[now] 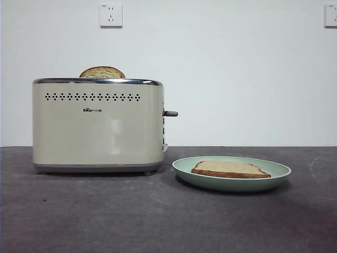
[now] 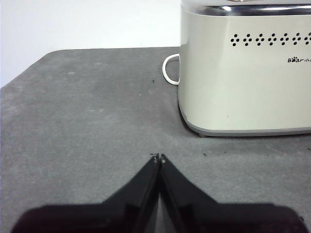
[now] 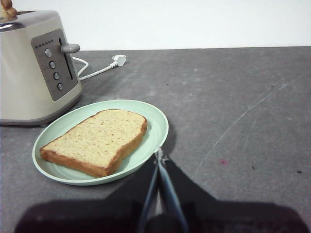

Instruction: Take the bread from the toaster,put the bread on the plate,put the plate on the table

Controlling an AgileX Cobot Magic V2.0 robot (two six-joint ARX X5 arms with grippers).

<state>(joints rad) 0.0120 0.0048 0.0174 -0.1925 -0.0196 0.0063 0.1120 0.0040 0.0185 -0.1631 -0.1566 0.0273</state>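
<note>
I see the bread (image 3: 97,141) lying flat on the plate (image 3: 155,121), which sits on the worktop (image 1: 158,221) just beside the toaster (image 1: 97,126). Left end effector (image 2: 159,158) and right end effector (image 3: 159,154) both pinched together, empty.

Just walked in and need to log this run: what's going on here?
Nothing is being handled right now. The bread lies flat on the plate, which sits on the table beside the toaster. A second, darker slice pokes up from the toaster's slot. The left hand is shut and empty, low over the table near the toaster; the right hand is shut and empty above the table, held back from the plate.
</note>
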